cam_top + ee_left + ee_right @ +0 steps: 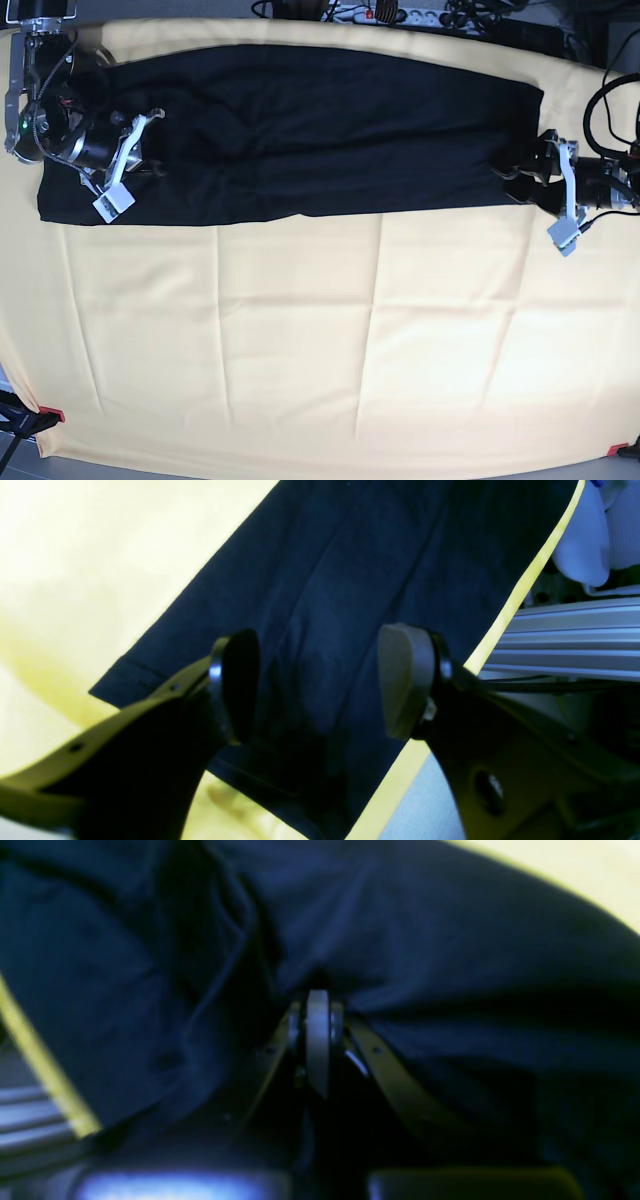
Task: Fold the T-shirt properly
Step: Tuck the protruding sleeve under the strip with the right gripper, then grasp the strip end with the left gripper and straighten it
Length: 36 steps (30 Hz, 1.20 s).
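The dark navy T-shirt (320,130) lies as a long folded band across the far part of the table. My right gripper (317,1005) is shut on a bunched fold of the T-shirt (450,940); in the base view it sits over the shirt's left end (150,150). My left gripper (320,685) is open, its two pads spread well above the T-shirt (350,580) near the hem and the table's edge. In the base view it sits at the shirt's right end (515,172). No tag shows.
The pale yellow table cloth (320,340) covers the table, with red clips at the near corners (50,413). Cables and a power strip (390,14) lie along the far edge. An aluminium rail (565,635) and a white object (585,540) lie beyond the table's edge by my left gripper.
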Motion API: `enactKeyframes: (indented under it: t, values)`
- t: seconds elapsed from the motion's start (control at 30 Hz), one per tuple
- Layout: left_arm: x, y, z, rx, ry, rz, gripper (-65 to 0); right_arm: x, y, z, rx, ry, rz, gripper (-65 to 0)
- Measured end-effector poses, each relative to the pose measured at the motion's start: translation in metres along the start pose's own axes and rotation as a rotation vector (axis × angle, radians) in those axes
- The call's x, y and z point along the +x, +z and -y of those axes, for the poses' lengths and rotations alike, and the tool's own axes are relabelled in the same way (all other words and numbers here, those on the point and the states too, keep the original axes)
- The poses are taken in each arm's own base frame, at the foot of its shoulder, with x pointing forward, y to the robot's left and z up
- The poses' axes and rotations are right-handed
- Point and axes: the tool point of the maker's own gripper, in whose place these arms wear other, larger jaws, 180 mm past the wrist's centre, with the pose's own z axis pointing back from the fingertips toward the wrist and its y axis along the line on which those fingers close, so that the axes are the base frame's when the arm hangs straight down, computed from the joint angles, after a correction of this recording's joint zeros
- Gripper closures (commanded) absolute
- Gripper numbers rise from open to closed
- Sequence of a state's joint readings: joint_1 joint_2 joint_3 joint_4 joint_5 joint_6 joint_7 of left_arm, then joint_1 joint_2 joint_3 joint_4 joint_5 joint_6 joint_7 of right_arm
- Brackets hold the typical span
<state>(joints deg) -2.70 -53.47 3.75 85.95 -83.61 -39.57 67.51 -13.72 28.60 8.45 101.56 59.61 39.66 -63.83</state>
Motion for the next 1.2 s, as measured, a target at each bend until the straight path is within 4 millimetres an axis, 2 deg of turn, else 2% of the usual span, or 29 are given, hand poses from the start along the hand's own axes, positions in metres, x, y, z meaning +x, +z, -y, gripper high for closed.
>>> enactKeyframes:
  t: [0.13, 0.23, 0.33, 0.43, 0.53, 0.63, 0.87, 0.93, 1.03, 1.2]
  values:
    - [0.0, 0.0, 0.0, -0.001, 0.0, 0.0, -39.0, 0.009, 0.01, -0.037, 0.096, 0.077, -0.024, 0.0]
    - [0.0, 0.0, 0.0, 0.0, 0.0, 0.0, -39.0, -0.001, 0.013, -0.059, 0.146, 0.079, -0.039, 0.0]
    - [0.0, 0.0, 0.0, 0.0, -0.001, 0.0, -39.0, -0.027, 0.013, -0.062, 0.14, 0.055, -0.113, 0.0]
    - [0.009, 0.003, -0.003, 0.01, -0.022, 0.005, -39.0, -0.034, 0.014, -0.059, 0.12, 0.058, -0.141, 0.0]
    - [0.023, 0.013, -0.009, 0.041, -0.06, 0.006, -39.0, -0.016, 0.022, -0.057, 0.092, 0.093, -0.077, 0.0]
    - [0.039, 0.03, -0.016, 0.087, -0.077, 0.063, -39.0, 0.009, 0.033, -0.067, 0.097, 0.145, 0.005, 0.0]
    - [0.054, 0.078, -0.034, 0.227, -0.05, 0.157, -39.0, 0.013, 0.038, -0.07, 0.085, 0.17, 0.012, 0.0]
    - [0.048, 0.087, -0.036, 0.249, 0.0, 0.209, -39.0, 0.008, 0.037, -0.065, 0.056, 0.176, -0.013, 0.0]
    - [0.023, 0.086, -0.038, 0.261, 0.107, 0.282, -39.0, 0.0, 0.037, -0.063, 0.043, 0.169, -0.038, 0.0]
    - [-0.013, 0.09, -0.048, 0.35, 0.3, 0.421, -39.0, 0.0, 0.037, -0.062, 0.035, 0.173, -0.041, 0.0]
